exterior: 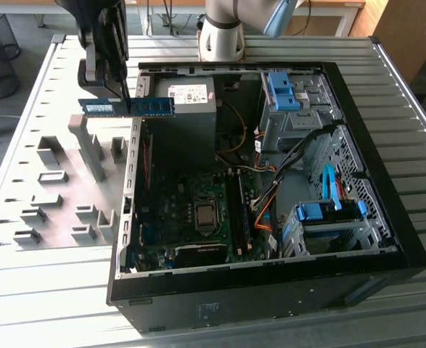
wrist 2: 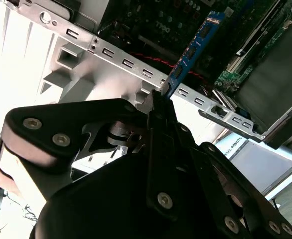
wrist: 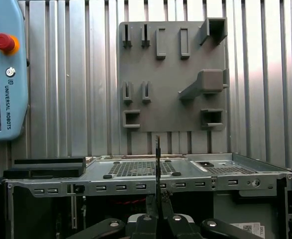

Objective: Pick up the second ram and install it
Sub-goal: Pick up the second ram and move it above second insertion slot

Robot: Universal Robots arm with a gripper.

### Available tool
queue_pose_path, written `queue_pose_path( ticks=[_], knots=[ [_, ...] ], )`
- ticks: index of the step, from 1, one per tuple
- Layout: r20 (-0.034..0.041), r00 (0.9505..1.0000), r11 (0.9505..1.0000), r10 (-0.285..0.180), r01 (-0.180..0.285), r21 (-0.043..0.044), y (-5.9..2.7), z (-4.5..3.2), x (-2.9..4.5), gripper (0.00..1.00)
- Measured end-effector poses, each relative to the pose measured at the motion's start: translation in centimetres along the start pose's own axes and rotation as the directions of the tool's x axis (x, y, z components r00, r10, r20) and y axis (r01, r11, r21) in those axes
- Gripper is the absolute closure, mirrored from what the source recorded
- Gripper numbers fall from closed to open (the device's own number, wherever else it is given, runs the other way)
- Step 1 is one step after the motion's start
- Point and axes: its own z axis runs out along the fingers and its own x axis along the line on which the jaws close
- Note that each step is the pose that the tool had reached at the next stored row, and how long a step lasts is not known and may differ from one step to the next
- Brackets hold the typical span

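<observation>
1. Ribbed metal table [exterior: 46,312] runs under everything. An open computer case [exterior: 271,293] lies on it, and a grey rack [exterior: 24,181] of pockets and posts sits flat just beside the case on the exterior view's left.
2. My claw [exterior: 128,98] is pinched narrow on the memory stick [exterior: 154,108], gripping its upper edge near the middle.
3. That stick hangs level and on edge in the air at the far end. It crosses above the case's left wall, one half over the rack and the other over the case.
4. In the second wrist view the memory stick [wrist 2: 193,47] juts out from the claw [wrist 2: 160,102] toward the case. In the first wrist view I see the stick [wrist: 157,159] edge-on, rising from the claw [wrist: 157,211].
5. Inside the case a circuit board [exterior: 169,210] covers the floor, with the processor socket [exterior: 205,215] near its middle and long dark slots [exterior: 238,214] just right of it, well apart from the stick.
6. A power supply [exterior: 187,109] fills the far left corner. Drive cages [exterior: 303,119] with blue clips [exterior: 327,212] stand along the right side, with cables [exterior: 267,203] between them and the board.
7. A control pendant [wrist: 1,99] with a red button [wrist: 3,41] lies on the table, apart from the rack [wrist: 170,99].
</observation>
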Motion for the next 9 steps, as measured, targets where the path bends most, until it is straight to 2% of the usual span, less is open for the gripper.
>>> queue_pose_path(
  ticks=[9],
  knots=[
    [0.0000,1.0000,1.0000,0.000,0.000,0.0000,-0.59,0.00,-0.02,0.86]
  ],
)
